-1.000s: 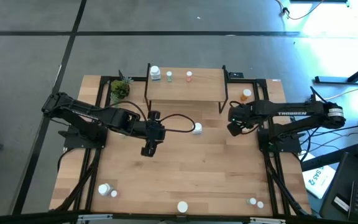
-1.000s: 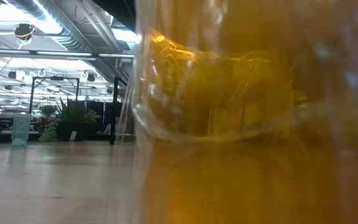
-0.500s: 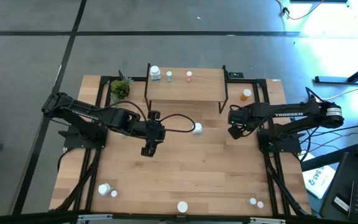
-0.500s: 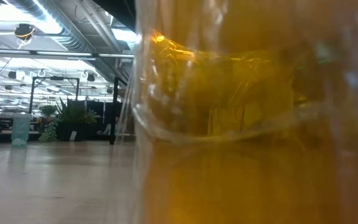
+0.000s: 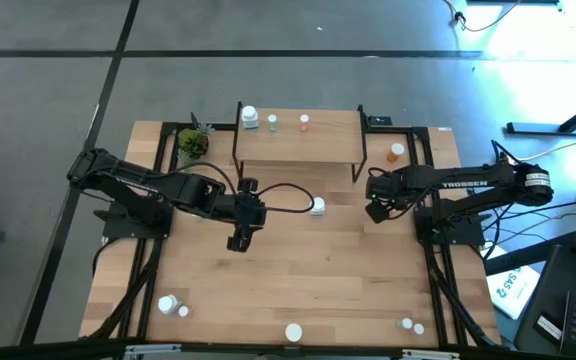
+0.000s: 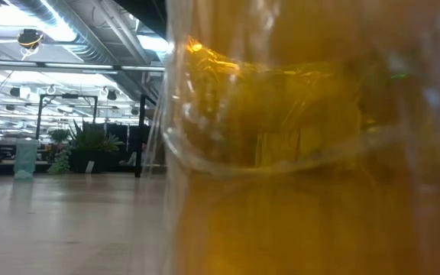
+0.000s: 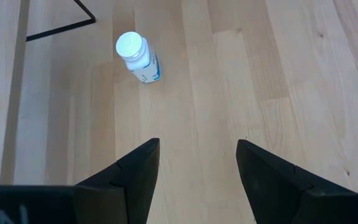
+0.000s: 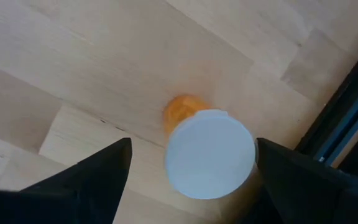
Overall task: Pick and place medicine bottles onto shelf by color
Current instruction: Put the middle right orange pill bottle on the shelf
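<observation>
1. Light-wood shelf (image 5: 298, 140) stands at the table's far edge with three bottles on it.
2. Left gripper (image 7: 197, 165) waits mid-table, fingers apart and empty, a white bottle (image 7: 138, 57) ahead of it.
3. Right gripper (image 8: 191, 168) hovers spread wide over the orange bottle (image 8: 207, 149), which stands near the table's right edge.
4. An off-centre descent could tip that bottle.

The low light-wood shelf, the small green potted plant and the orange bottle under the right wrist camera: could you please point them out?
Low light-wood shelf (image 5: 318, 143): high view, bare plank.
Small green potted plant (image 5: 193, 144): high view, leaves.
Orange white-capped bottle (image 8: 210, 153): right wrist view, cap.
</observation>
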{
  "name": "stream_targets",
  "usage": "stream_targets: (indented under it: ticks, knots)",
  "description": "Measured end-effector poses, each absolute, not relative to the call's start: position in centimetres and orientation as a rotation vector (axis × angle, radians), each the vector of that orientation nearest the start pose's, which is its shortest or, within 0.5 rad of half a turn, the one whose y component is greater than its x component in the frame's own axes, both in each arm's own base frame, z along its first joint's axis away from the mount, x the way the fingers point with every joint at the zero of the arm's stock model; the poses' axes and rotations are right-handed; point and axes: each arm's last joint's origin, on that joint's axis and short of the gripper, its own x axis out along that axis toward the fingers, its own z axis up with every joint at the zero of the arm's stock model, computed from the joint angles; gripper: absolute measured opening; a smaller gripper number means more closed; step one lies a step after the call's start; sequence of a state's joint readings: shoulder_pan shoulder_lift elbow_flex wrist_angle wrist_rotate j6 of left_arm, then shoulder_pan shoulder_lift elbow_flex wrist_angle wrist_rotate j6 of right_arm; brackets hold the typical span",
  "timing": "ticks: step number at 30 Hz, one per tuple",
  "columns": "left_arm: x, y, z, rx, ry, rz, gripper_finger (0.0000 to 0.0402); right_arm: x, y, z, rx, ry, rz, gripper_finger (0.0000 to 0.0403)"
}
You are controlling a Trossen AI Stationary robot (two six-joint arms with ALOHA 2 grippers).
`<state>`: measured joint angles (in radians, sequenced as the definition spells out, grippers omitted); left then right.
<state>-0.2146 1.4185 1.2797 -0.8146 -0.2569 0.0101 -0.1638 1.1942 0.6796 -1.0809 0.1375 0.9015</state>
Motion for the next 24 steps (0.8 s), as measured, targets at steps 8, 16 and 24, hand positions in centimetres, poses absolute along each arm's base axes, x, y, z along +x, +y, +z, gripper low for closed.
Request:
stream_targets:
  ticks: [8,16,24]
  knots:
    - [28.13,-5.38,31.19,0.232,0.928,0.034,0.0207,16.21,-3.08,18.42,0.724,1.357,-0.937,0.0295]
    - [28.13,-5.37,31.19,0.232,0.928,0.035,0.0207,16.20,-3.09,18.42,0.720,1.357,-0.940,0.0241]
    - [28.13,-5.38,31.19,0.232,0.928,0.035,0.0207,16.18,-3.10,18.44,0.715,1.357,-0.939,0.0218]
